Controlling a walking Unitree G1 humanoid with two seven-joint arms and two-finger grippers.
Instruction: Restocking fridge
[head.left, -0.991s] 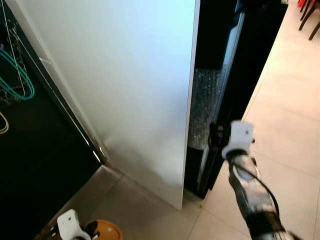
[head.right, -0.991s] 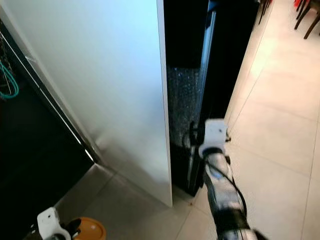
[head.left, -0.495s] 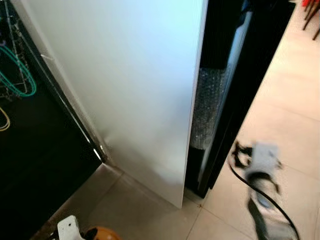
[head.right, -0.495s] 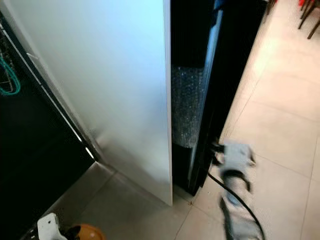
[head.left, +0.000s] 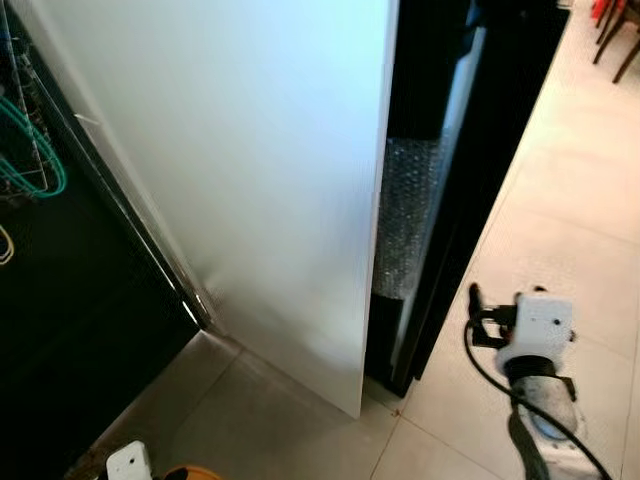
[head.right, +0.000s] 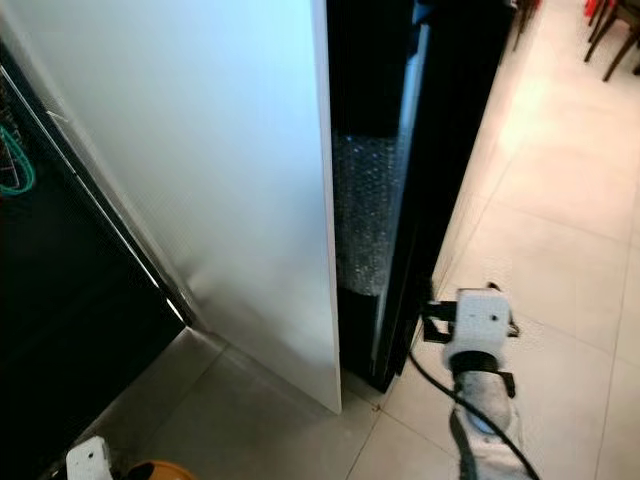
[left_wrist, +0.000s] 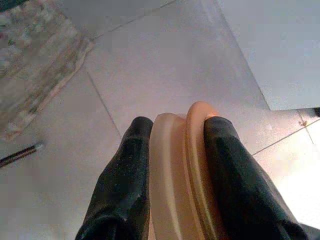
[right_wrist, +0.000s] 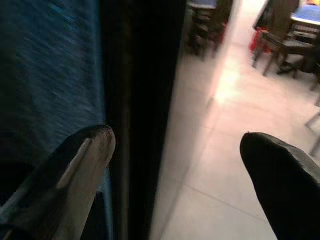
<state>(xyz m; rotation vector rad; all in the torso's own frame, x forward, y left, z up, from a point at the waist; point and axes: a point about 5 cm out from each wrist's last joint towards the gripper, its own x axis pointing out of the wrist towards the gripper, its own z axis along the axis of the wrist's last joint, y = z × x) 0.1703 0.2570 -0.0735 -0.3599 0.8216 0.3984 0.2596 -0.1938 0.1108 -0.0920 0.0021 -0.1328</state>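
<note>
Since the fridge door (head.left: 440, 200), a dark glass-fronted panel standing edge-on just beside a tall white panel (head.left: 250, 170), is what the right arm faces, the step in hand looks like getting that door swung wide enough for loading; the door stands ajar, with a strip of bubble wrap (head.left: 405, 215) showing in the gap between its edge and the white panel; nothing of the shelves can be made out. The right gripper (right_wrist: 175, 150) sits well above the floor, partway up the door's edge, and its two black fingers (right_wrist: 85, 150) are spread far apart; they grasp nothing, and in the right wrist view the dark door edge runs up between them, one finger toward the fridge side and the other over the pale tiled floor (head.left: 560, 230); whether a finger touches the door I cannot tell. The next move, as I judge it, calls for bringing a finger against that edge and pushing or pulling it outward, keeping clear of the bubble wrap. The left gripper (left_wrist: 177, 160) hangs low over the floor at the robot's left, its fingers closed snugly on the stock, a flat orange lidded container (left_wrist: 182, 170) held on edge; it waits well apart from the door. Chairs (head.right: 610, 40) stand far off across the floor.
</note>
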